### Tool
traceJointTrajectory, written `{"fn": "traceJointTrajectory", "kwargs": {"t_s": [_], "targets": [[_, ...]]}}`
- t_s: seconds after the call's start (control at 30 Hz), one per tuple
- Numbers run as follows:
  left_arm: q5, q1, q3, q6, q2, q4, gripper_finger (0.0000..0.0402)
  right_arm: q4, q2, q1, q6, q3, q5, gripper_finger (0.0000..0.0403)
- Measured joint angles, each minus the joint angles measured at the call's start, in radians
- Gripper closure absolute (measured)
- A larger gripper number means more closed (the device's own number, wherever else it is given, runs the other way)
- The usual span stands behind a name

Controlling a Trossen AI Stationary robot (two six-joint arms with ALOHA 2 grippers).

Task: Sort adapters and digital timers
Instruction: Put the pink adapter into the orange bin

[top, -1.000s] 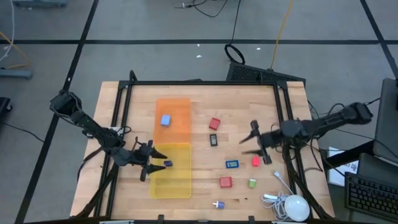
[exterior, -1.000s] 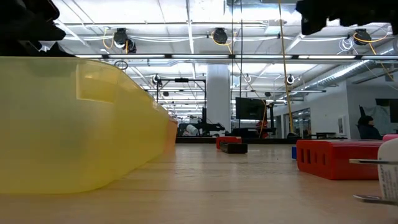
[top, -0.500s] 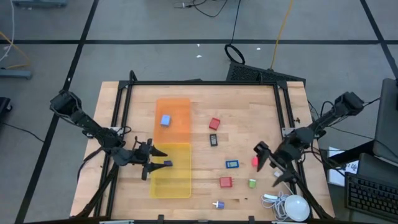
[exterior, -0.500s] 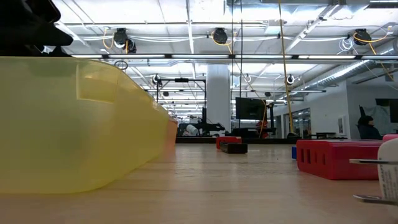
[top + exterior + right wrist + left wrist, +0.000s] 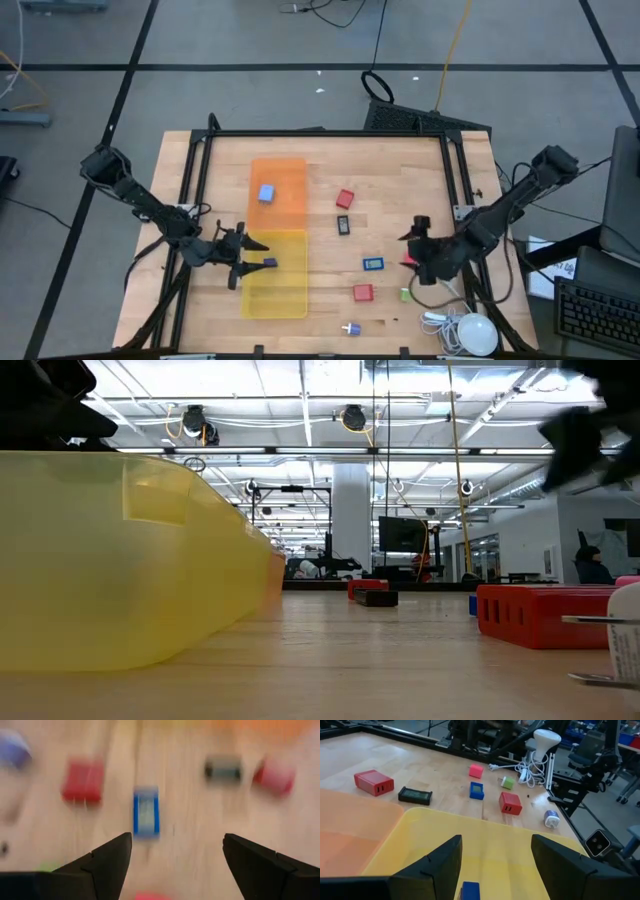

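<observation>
My left gripper [image 5: 256, 260] [image 5: 492, 870] is open over the yellow tray [image 5: 275, 300]. A dark blue timer [image 5: 270, 263] [image 5: 470, 890] lies in the tray between its fingertips. My right gripper [image 5: 410, 256] [image 5: 175, 865] is open above the table's right part, over the pink adapter [image 5: 407, 262], pointing toward the blue timer [image 5: 373, 264] [image 5: 146, 812]. A black timer [image 5: 343, 225], two red adapters [image 5: 345, 198] [image 5: 362, 292], a green one [image 5: 405, 294] and a white-purple one [image 5: 350, 328] lie on the wood. A light blue adapter [image 5: 266, 193] lies in the orange tray [image 5: 280, 170].
A white round device with its cable [image 5: 475, 333] lies at the near right corner. A black frame [image 5: 330, 133] runs around the table top. The two trays stand end to end left of the middle. Bare wood [image 5: 400, 170] lies at the far right.
My right gripper has gone toward the table's near edge and turned, its arm drawing back toward the right edge; it now stands over the pink adapter, facing left. Its wrist view is blurred.
</observation>
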State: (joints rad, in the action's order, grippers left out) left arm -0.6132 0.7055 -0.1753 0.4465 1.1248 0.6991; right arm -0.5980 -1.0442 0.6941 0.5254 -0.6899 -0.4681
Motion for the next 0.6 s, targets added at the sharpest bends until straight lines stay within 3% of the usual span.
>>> {"fn": "traceJointTrajectory", "kwargs": {"t_s": [0.17, 0.43, 0.6], "targets": [[-0.001, 0.0, 0.0, 0.007, 0.0, 0.001, 0.016, -0.043, -0.057, 0.0, 0.139, 0.053, 0.09, 0.011], [-0.025, 0.0, 0.0, -0.017, 0.0, 0.001, 0.016, -0.035, -0.143, 0.0, 0.196, 0.097, 0.183, 0.0112], [-0.025, 0.0, 0.0, -0.027, 0.0, 0.001, 0.016, -0.009, -0.167, 0.0, 0.191, 0.099, 0.185, 0.0124]]}}
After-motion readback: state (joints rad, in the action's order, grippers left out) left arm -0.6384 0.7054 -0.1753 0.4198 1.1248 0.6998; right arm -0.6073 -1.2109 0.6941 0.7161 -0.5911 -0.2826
